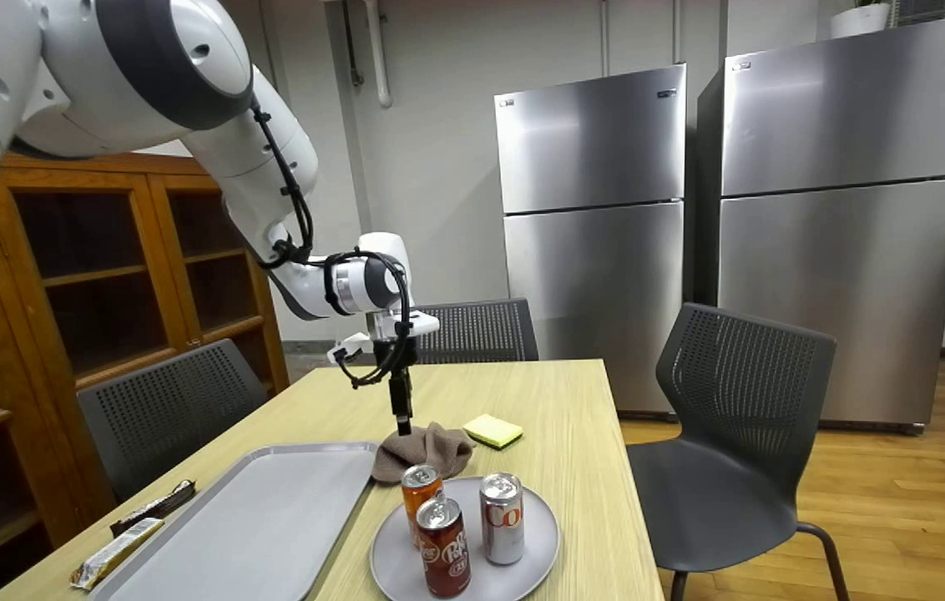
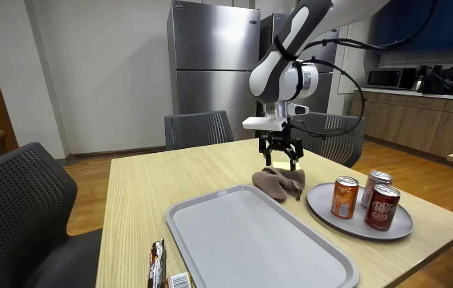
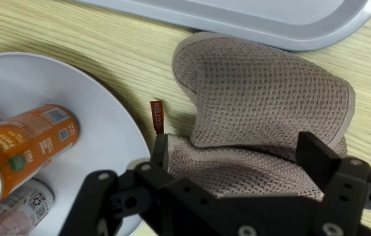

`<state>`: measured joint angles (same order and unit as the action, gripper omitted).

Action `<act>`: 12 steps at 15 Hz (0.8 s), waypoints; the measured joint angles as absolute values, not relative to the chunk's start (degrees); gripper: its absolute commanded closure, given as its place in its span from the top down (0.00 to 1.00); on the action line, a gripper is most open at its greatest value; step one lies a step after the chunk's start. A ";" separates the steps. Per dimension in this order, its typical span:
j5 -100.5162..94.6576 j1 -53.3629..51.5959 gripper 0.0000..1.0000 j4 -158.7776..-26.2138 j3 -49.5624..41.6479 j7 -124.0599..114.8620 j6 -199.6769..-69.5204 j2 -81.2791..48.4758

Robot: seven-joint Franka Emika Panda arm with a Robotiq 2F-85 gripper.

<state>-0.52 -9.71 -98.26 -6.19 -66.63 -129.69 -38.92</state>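
A brown cloth [image 3: 270, 98] is lying rumpled on the table [image 3: 139, 46]; I'm judging it light, soft and unbreakable, best pinched at its middle fold. The gripper [image 3: 234, 147] is standing over it, fingers spread apart. In the wrist view, a tray [image 3: 254, 31] is sitting at its twelve o'clock, a plate [image 3: 103, 127] at nine.

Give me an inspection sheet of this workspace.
Surface: table, pale wood grain.
Job's things: crumpled cloth, beside the tray and plate.
Clutter: three upright cans on the plate; sponge near the cloth; two wrapped bars beside the tray.
Gripper: jaws open over the cloth; contact unclear.
Cables: strapped to the arm, looping beside the gripper; snags, nothing seen.
Surroundings: chairs, two fridges, cabinet, microwave.
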 measured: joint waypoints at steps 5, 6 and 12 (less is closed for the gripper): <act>-3.47 -10.39 1.00 -102.53 -5.79 -59.77 -129.72 -34.59; -3.90 -10.39 1.00 -103.37 -5.74 -58.05 -129.76 -33.79; -4.08 -9.40 1.00 -108.64 -5.36 -45.10 -130.14 -28.90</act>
<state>-4.08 -9.40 -108.64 -5.36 -45.10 -130.14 -28.90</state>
